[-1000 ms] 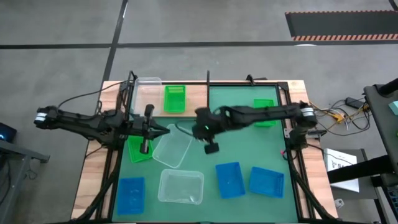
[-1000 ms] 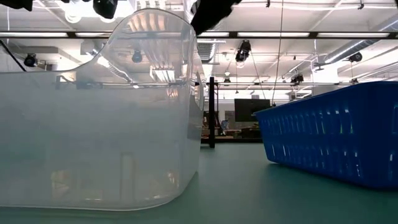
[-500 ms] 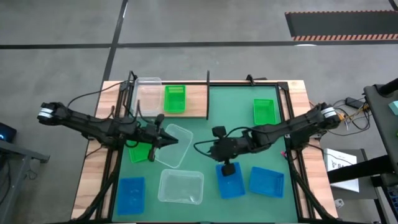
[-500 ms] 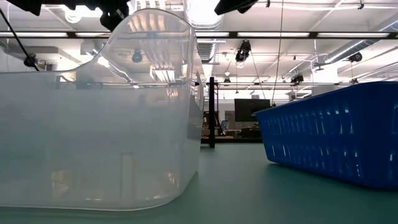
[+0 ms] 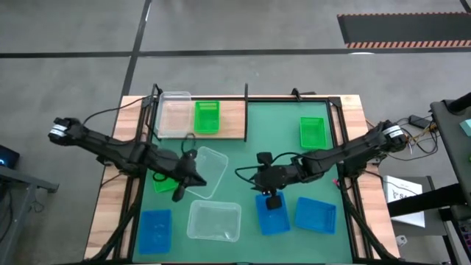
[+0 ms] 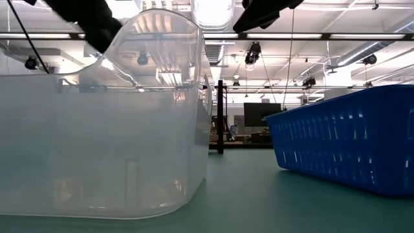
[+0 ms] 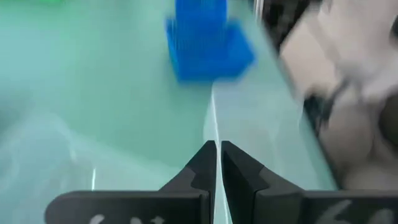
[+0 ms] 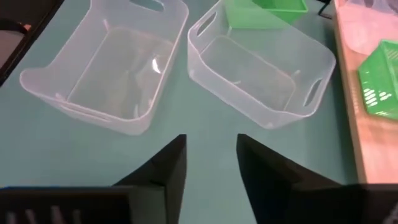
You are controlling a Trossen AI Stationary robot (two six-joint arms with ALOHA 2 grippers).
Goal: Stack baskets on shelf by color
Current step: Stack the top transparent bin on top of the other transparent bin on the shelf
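Left gripper (image 5: 179,193) sat at the left edge of the tilted clear basket (image 5: 204,172) mid-mat, with the green basket (image 5: 166,179) just behind the arm, partly hidden under it. In the left wrist view the fingers (image 7: 200,171) were shut on nothing, above that clear basket, with its edge showing beyond them.

Right gripper (image 5: 271,199) hovered over the top end of the blue basket (image 5: 271,213) near the mat's centre. The right wrist view showed its fingers (image 8: 166,168) spread apart with nothing between them, only bare green mat (image 8: 74,155) under the gap. Whether it touched the blue basket, can't tell.

Obstructions: a second clear basket (image 5: 214,221) lay just in front of the tilted one, close but apart. In the low view that clear basket (image 6: 103,116) blocked most of the left half and a blue basket (image 6: 349,145) the right.

Count, high view:
- clear: 3, one on the shelf (image 5: 235,114) at its left end (image 5: 175,114), two on the mat
- green: 3, one on the shelf (image 5: 207,116) just beside the clear one, one under the left arm, one at the mat's right (image 5: 313,132)
- blue: 3, all along the front: left (image 5: 155,230), centre, right (image 5: 316,215)

Shelf's right third was bare wood. Table (image 5: 110,213) wood showed outside the mat on the left.
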